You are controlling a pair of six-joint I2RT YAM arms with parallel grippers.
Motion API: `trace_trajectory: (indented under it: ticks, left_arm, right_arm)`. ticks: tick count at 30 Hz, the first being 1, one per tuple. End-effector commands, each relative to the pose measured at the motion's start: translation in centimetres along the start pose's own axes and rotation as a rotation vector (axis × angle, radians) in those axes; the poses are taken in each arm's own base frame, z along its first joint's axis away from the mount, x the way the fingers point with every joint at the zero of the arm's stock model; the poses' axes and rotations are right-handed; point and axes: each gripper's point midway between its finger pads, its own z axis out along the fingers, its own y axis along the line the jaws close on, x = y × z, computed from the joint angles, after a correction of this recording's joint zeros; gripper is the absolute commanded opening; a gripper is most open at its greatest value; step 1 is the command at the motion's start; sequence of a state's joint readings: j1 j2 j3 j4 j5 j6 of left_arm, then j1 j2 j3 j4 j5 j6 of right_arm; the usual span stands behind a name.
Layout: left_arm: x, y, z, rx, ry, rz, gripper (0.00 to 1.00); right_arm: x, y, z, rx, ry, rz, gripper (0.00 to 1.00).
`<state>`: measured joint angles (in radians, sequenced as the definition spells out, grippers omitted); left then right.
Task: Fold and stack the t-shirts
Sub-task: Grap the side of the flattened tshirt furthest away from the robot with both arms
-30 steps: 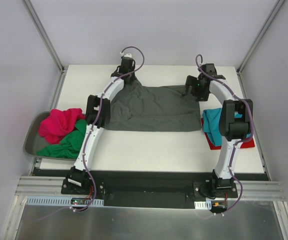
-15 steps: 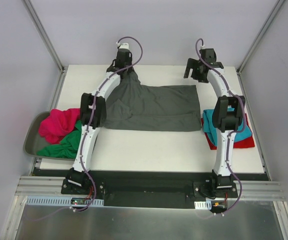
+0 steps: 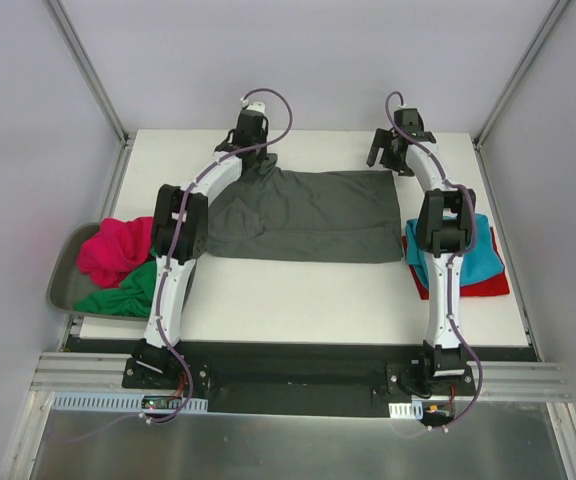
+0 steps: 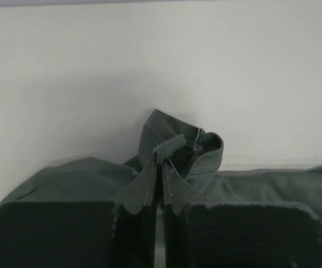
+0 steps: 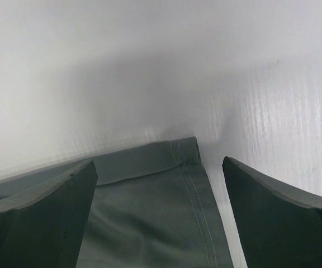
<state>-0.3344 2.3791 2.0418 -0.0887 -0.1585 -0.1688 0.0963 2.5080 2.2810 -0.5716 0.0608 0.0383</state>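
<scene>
A dark grey t-shirt lies spread across the middle of the table. My left gripper is shut on a bunched fold of its far left corner, and the cloth rises in a peak to the jaws. My right gripper hovers open over the shirt's far right corner, with a finger on each side and nothing gripped. At the right edge a teal shirt lies on top of a red one. The magenta pink and green shirts are piled at the left.
The pink and green shirts rest in a dull grey-green tray hanging off the table's left edge. Metal frame posts stand at the far corners. The white tabletop shows in front of the grey shirt.
My right gripper has moved back from over the shirt to its far right corner, staying open. The shirt's far edge now lies straighter. My left gripper still holds its corner, barely shifted.
</scene>
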Motion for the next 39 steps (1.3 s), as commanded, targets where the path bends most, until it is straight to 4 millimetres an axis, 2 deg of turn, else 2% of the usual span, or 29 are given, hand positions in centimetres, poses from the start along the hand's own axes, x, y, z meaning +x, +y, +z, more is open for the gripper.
trace_trajectory:
  ticks: [1,3,6,10,12,14,16,21,25,27,29,32,39]
  left_arm:
    - [-3.4,-0.6,-3.2,0.016,-0.063,-0.012,0.00]
    - [-3.2,-0.6,-3.5,0.014,-0.058,-0.013,0.00]
    - [-2.5,-0.6,-3.8,0.014,-0.039,-0.013,0.00]
    - [-1.6,-0.3,-4.0,0.000,-0.021,-0.010,0.00]
    - [-1.4,-0.1,-4.1,-0.011,-0.019,-0.017,0.00]
    - [-1.3,-0.1,-3.9,-0.015,-0.017,-0.031,0.00]
    - [-1.4,-0.2,-3.8,-0.010,-0.018,-0.036,0.00]
    - [-1.1,-0.2,-4.0,-0.014,-0.012,-0.064,0.00]
    - [-0.9,-0.3,-4.3,-0.006,-0.007,-0.068,0.00]
    - [-0.9,-0.2,-4.5,-0.011,-0.007,-0.071,0.00]
    - [-1.0,0.0,-5.0,-0.020,-0.009,-0.073,0.00]
    - [-0.9,0.4,-5.6,-0.036,-0.010,-0.080,0.00]
    - [0.3,0.3,-7.3,-0.024,0.019,-0.092,0.00]
  right_arm:
    - [-1.1,-0.2,0.7,0.017,-0.036,0.047,0.98]
    - [-1.3,0.0,0.9,0.005,-0.037,0.072,0.99]
    - [-2.0,-0.2,1.1,0.019,-0.060,0.099,0.93]
    - [-1.6,-0.1,1.1,0.011,-0.049,0.126,0.83]
    - [-0.9,-0.3,1.2,0.021,-0.037,0.130,0.75]
    - [-0.9,-0.6,0.9,0.046,-0.043,0.126,0.66]
    - [-1.1,-1.1,0.4,0.069,-0.049,0.123,0.62]
    - [-1.0,-2.1,0.1,0.122,-0.060,0.124,0.41]
    - [-1.5,-1.7,0.0,0.104,-0.074,0.120,0.26]
    - [-1.9,-0.9,-0.2,0.058,-0.081,0.096,0.17]
    - [-2.3,-0.1,-0.5,0.021,-0.093,0.057,0.01]
    - [-2.9,1.1,-1.5,-0.040,-0.128,0.010,0.01]
    - [-2.5,1.6,-4.5,-0.069,-0.195,-0.032,0.01]
